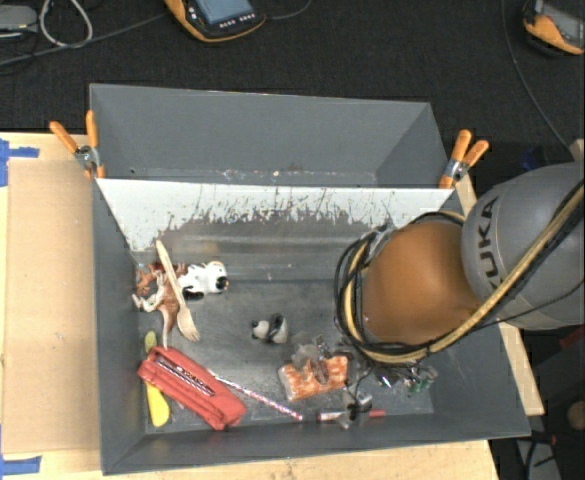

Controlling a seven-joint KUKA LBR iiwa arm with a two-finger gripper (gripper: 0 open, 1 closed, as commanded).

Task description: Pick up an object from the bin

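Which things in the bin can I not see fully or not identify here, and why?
Camera view:
- Bin floor under the orange wrist cover: hidden by the cover and its cables.
- Orange crumpled thing: its right side runs under the cables; kind unclear.
- Yellow thing: mostly covered by the red flat case.
- Small dark bits beside the cover: too small to name.

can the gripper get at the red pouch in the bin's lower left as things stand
Probably yes. The red pouch lies flat with nothing on it, only a yellow piece against its left end. The gripper sits low right by an orange packet, with mostly bare floor between them.
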